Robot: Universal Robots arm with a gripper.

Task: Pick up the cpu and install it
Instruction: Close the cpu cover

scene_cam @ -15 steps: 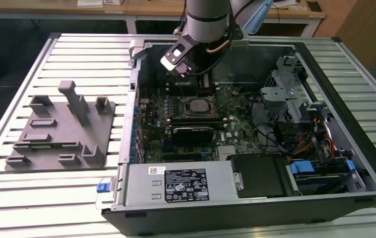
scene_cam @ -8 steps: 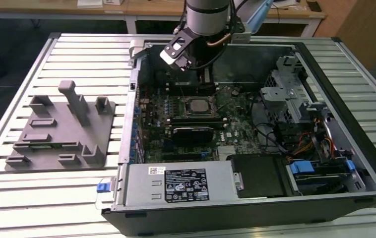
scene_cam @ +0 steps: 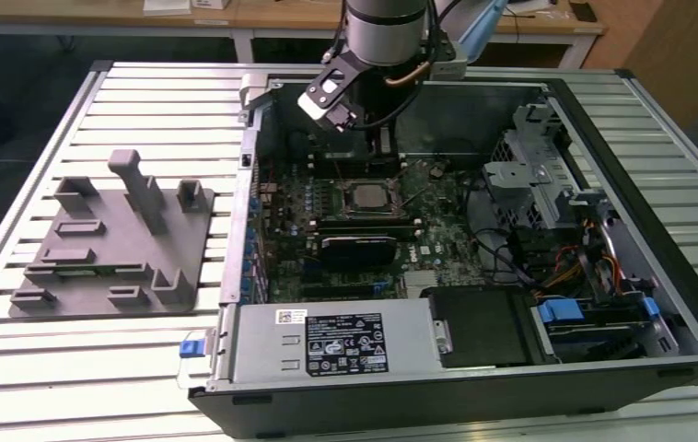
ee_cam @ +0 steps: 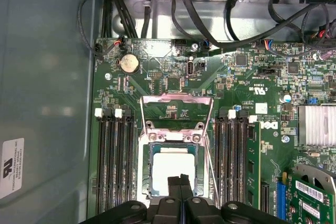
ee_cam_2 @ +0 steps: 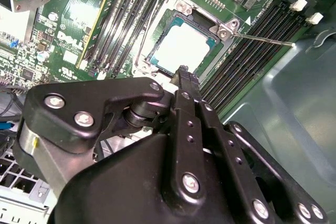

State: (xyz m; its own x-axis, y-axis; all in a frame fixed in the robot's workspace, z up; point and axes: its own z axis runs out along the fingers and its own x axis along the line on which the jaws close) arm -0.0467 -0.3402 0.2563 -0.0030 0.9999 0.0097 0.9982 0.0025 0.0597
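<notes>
a robotics lab: open computer case [scene_cam: 472, 391] on a slotted aluminium table [scene_cam: 165, 101], wooden desks [scene_cam: 275, 14] behind.

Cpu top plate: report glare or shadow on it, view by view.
In the first wrist view the cpu glares near white; in the second wrist view it is likewise washed out; in the exterior view it reads dull grey.

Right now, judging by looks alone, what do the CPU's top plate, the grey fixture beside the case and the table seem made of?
CPU top plate: likely metal; pale silvery, smooth, with a satin glare.
Grey fixture: probably plastic; uniform matte grey, blocky moulded or printed shapes.
Table: apparently aluminium; silvery ribbed slats with a soft sheen.
</notes>
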